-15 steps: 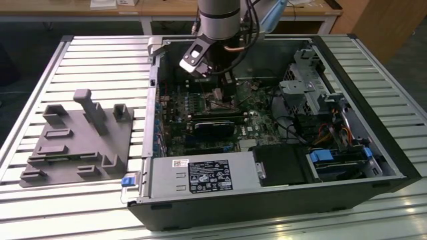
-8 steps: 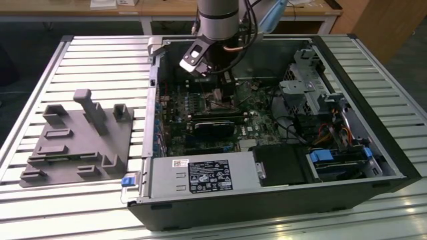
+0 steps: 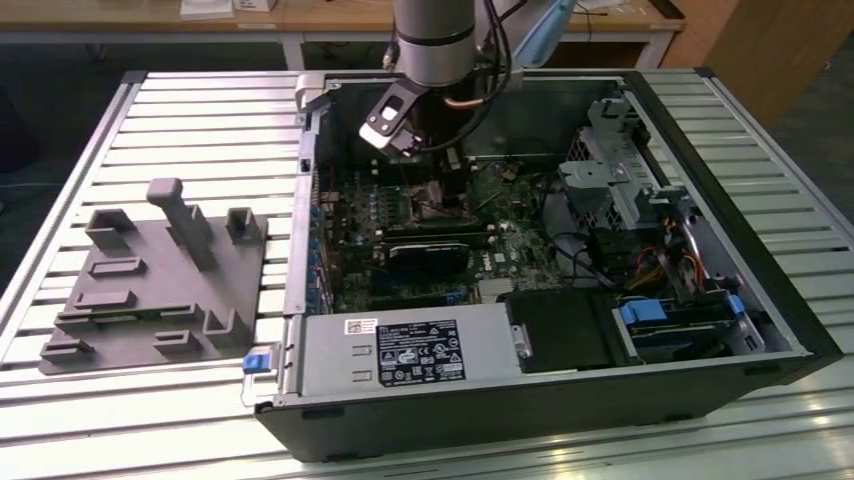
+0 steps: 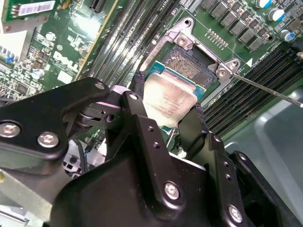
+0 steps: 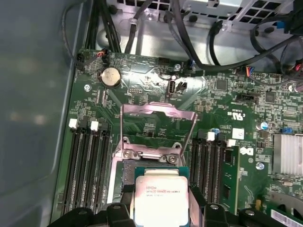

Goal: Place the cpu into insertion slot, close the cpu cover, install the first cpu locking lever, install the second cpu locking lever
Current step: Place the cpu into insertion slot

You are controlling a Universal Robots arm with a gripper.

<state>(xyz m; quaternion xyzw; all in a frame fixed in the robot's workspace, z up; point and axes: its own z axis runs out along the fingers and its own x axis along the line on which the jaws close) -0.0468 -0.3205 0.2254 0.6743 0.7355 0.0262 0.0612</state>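
Arm: enters from the upper centre of the exterior view and reaches down into the open computer case.
Gripper: its two black fingers are clamped on opposite edges of the cpu.
Cpu: square, with a pale silvery top facing up and a green border. It is held over the insertion slot and covers part of it; contact cannot be told.
Insertion slot: the dark contact field is partly exposed.
Cpu cover: a silvery frame, swung up and standing open.
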